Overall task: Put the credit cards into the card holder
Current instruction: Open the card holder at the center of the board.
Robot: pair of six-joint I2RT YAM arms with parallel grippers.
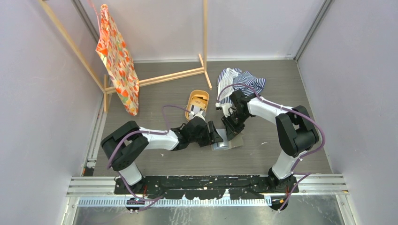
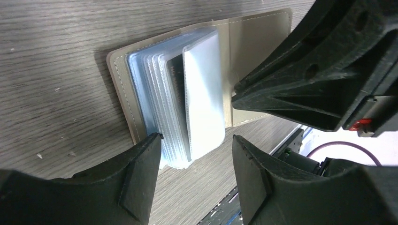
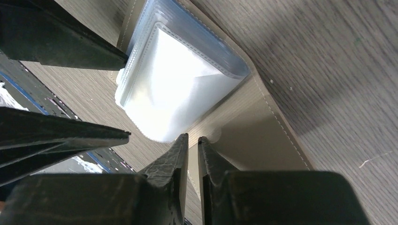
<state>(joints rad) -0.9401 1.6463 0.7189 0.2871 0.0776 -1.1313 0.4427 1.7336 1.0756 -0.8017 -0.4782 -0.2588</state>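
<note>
Grey wood-grain table (image 1: 155, 93) between lilac walls: well back and left of the left gripper (image 2: 197, 140) an orange patterned bag (image 1: 117, 61) hangs from a wooden frame (image 1: 178, 75). Just behind that gripper sits an oval orange tray (image 1: 199, 99). Its jaws stand apart, straddling the near ends of the clear sleeves (image 2: 202, 93) of the card holder (image 2: 253, 47), which lies open flat between both grippers. A dark card (image 2: 176, 89) shows in one sleeve. The right gripper (image 3: 192, 138) is tipped onto the tan cover beside the sleeves, fingers nearly together; whether they pinch anything I cannot tell. Behind it lies a striped cloth (image 1: 241, 80).
</note>
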